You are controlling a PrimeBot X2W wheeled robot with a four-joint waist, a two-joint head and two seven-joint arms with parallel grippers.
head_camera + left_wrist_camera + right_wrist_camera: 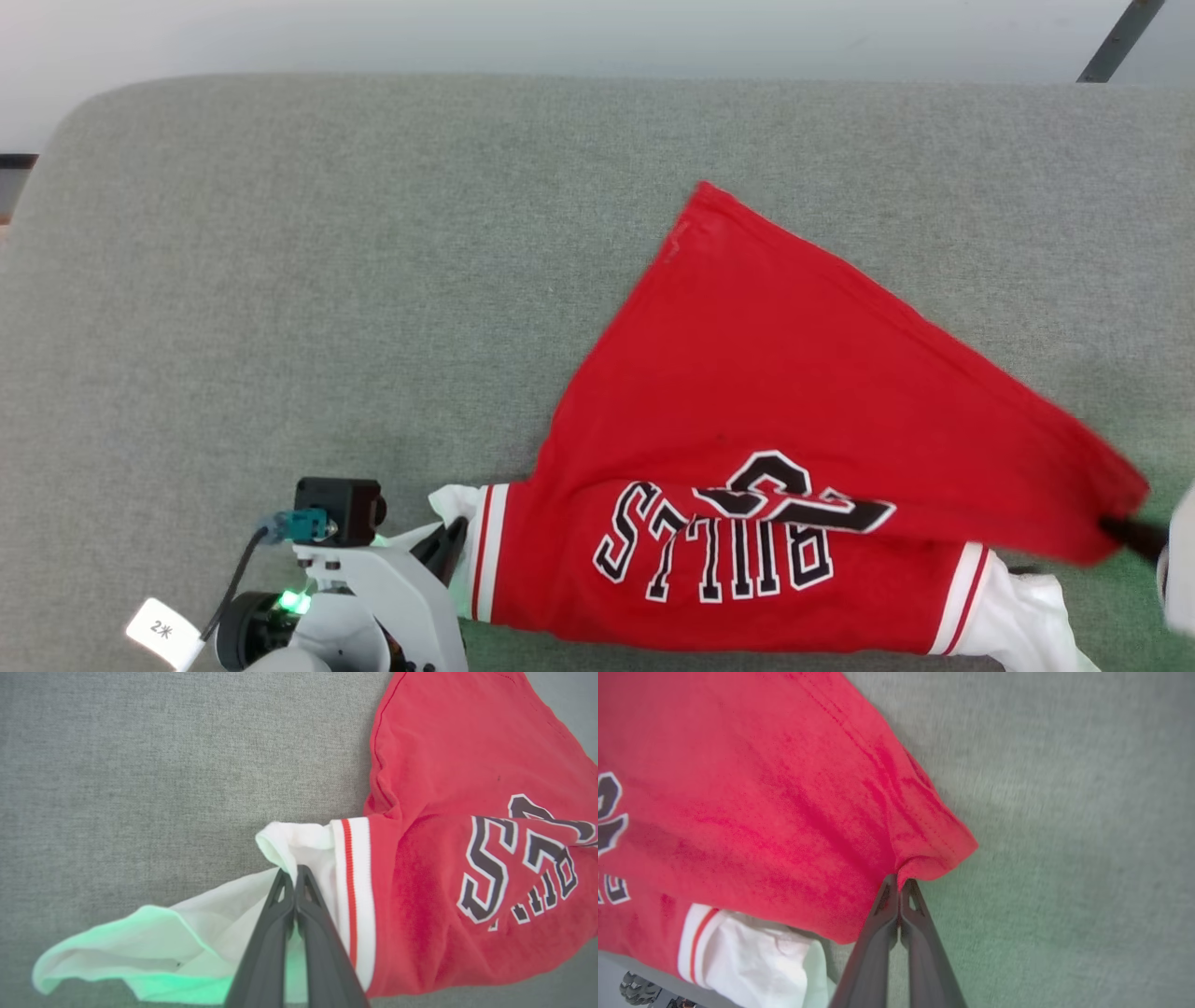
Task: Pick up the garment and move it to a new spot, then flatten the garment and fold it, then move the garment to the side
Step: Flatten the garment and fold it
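**Both claws pinch the red shirt on the grey cushion**

Nearest the robot, at the lower left of the head view, sits the pale left forearm (373, 597) with a small black camera (338, 509) on it and a white tag (163, 632) hanging from a cable. The left claw (455, 546) is closed on the edge of the shirt's white left-hand sleeve (459, 504). In the left wrist view its two dark fingers (280, 914) are pressed together with the white cloth bunched at their tips, and the loose part of the sleeve hangs below them, tinted green by a light.

The shirt (794, 401) lies on the right half of the cushion, with its shoulders and sleeves closest to the robot. The black "BULLS" lettering (714, 555) reads upside down from the head. The other white sleeve (1027, 607) lies at the lower right, with striped trim where it meets the red.

Just beyond that sleeve, at the right edge, the right claw (1125, 532) is closed on a red hem corner. The right wrist view shows the fingers (920, 933) shut on the puckered cloth. From there the red cloth is drawn over part of the number (794, 495).

Farther off, the other hem corner (707, 193) rests flat on the grey cushion (280, 280). Behind the cushion is a pale wall (560, 37).
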